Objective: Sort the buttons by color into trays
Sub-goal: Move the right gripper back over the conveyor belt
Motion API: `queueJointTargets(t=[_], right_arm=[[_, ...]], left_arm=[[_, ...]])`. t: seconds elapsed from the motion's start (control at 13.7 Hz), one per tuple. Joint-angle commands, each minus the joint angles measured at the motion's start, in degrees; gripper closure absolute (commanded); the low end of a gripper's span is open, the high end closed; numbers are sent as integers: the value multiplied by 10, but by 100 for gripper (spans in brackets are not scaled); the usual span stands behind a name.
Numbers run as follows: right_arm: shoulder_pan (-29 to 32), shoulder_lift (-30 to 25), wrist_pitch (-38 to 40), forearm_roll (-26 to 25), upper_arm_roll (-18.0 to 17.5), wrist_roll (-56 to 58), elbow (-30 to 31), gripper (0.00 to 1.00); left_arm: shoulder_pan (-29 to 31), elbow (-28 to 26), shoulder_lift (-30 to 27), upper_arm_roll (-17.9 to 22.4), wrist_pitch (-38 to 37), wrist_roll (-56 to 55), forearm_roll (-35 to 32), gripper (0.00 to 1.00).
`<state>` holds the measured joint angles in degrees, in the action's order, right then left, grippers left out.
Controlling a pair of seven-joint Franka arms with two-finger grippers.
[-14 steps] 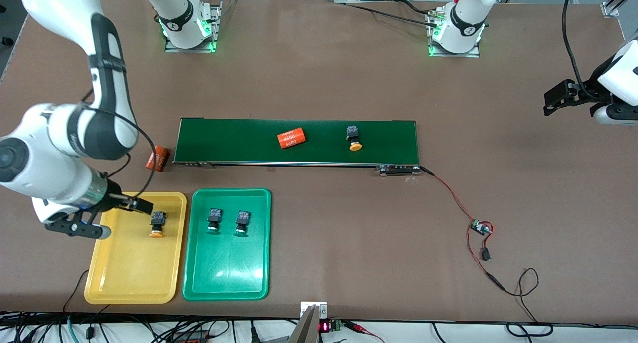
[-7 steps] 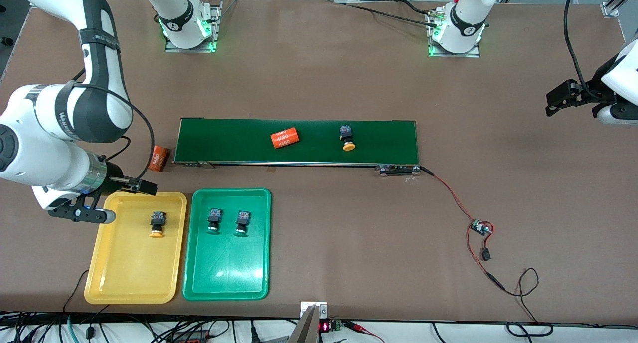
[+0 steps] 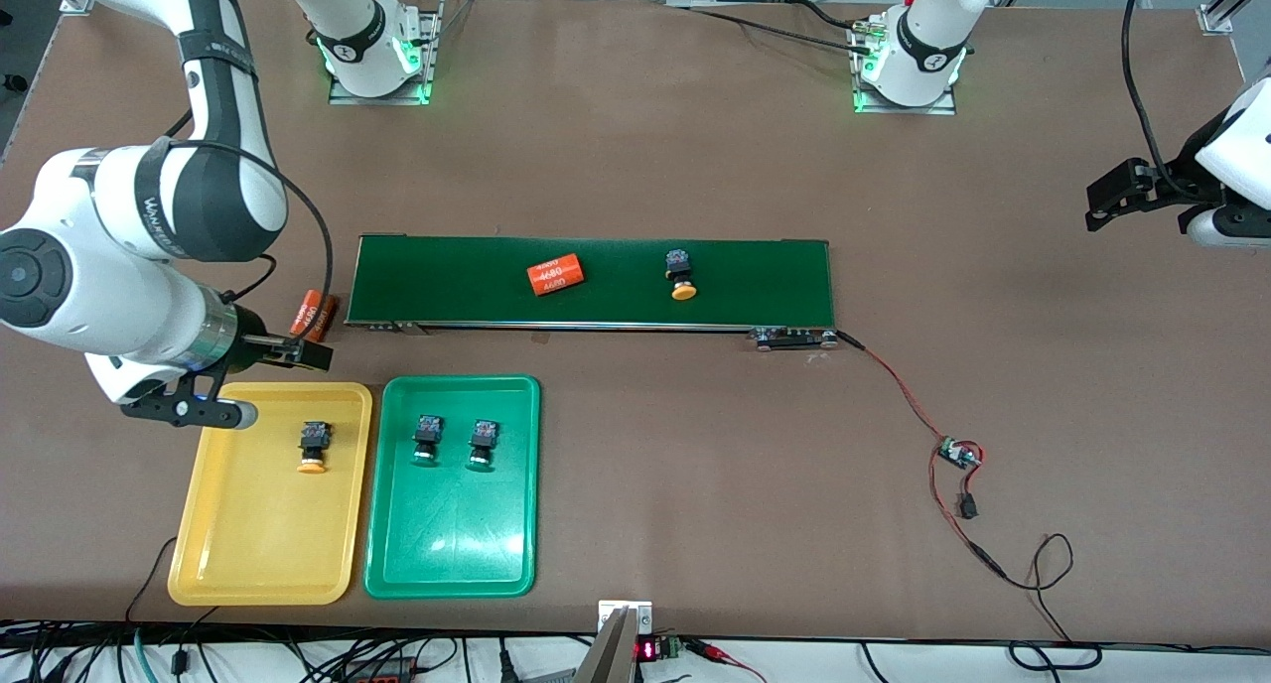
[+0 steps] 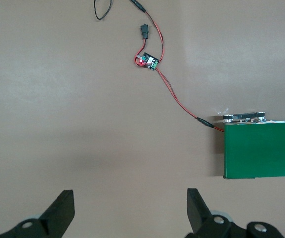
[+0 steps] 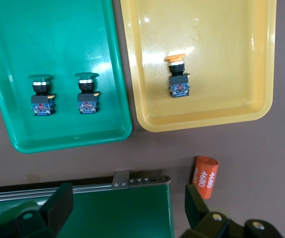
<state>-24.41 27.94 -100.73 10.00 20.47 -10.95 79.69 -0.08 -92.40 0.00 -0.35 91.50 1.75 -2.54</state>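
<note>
Since a second ago, last yellow-capped button (image 3: 680,274) and one orange cylinder (image 3: 555,274) have ridden along the conveyor belt (image 3: 765,281) toward my right arm's end; my right claw (image 3: 266,379) has lifted off the yellow tray (image 3: 248,554) and drawn up toward the belt's end.

Button on belt: lying down, long axis across the belt, cap pointing toward the front camera. One yellow-capped button (image 3: 314,446) sits in the yellow tray, two green-capped buttons (image 3: 428,438) (image 3: 483,441) side by side in the green tray (image 3: 452,554); all three caps likewise face the camera. Three of four look sorted.

Right claw spread wide, holding nothing, over the counter (image 3: 645,147) at the yellow tray's belt-side corner. Second orange cylinder (image 3: 310,316) lies on the counter at the belt's end, just beside the claw.

Left claw (image 4: 130,208) spread wide, empty, waiting over bare counter near the belt's other end.

Risks, as I judge them: target is travelling, so a late descent closes on belt alone. Cylinder arrives first; could be grabbed by mistake. Missed button could drop off the belt's end.
</note>
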Motion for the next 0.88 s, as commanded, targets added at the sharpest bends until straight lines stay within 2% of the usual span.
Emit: queueJointTargets(t=[0.0, 0.22, 0.44, 0.8], right_arm=[[-8, -39, 1, 7, -3, -16, 55, 0], [-33, -50, 4, 8, -3, -50, 75, 0], [-60, -78, -17, 7, -2, -60, 125, 0], [-91, -73, -32, 8, -3, -61, 133, 0]], left_arm=[[2, 9, -1, -4, -4, 10, -2, 0], [2, 9, -2, -4, -5, 12, -2, 0], [3, 9, -1, -2, -5, 15, -2, 0], [3, 9, -1, 1, -5, 13, -2, 0]])
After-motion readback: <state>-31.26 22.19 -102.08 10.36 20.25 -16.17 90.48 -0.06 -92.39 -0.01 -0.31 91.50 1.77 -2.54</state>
